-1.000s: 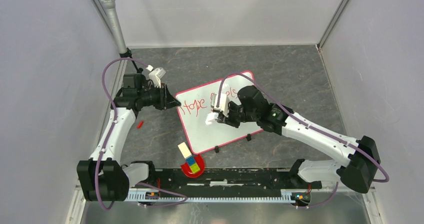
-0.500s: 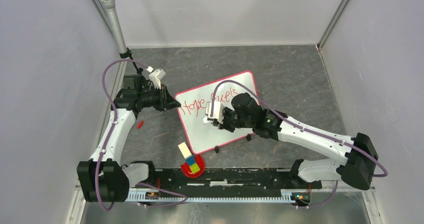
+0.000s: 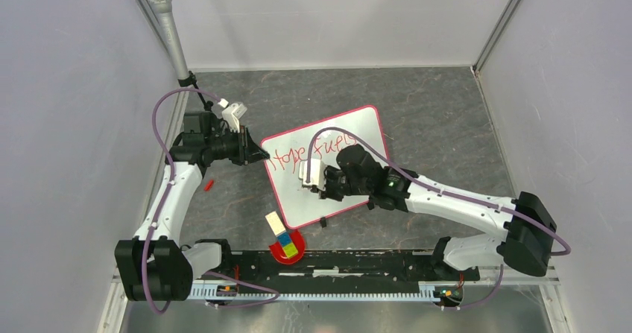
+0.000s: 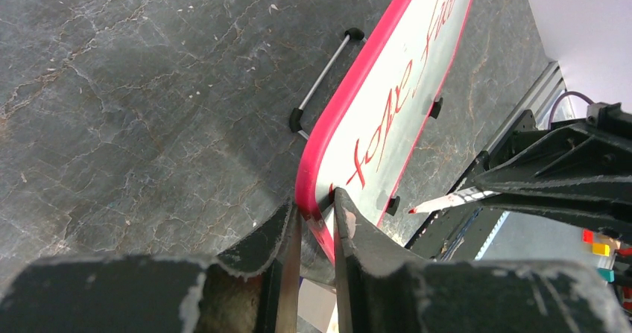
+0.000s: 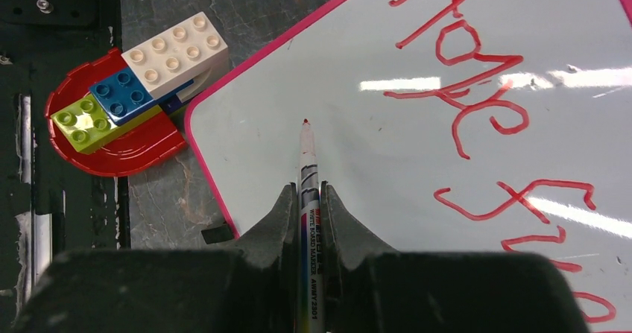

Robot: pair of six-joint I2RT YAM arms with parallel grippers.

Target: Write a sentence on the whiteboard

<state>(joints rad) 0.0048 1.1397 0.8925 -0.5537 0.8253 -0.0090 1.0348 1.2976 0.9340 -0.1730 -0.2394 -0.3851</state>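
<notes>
The whiteboard (image 3: 298,205) lies tilted mid-bench (image 3: 417,109), with red writing (image 3: 289,156), "Hope fuels", across its 12 o'clock half. The left tool (image 4: 317,203) pinches the board's pink border at 9 o'clock, steadying it. The right tool (image 5: 305,193) is closed on a red whiteboard marker (image 5: 306,165), its tip over blank white at 6 o'clock of "Hope"; contact is unclear. A second line probably starts here, which calls for light pressure and strokes running toward 3 o'clock.
</notes>
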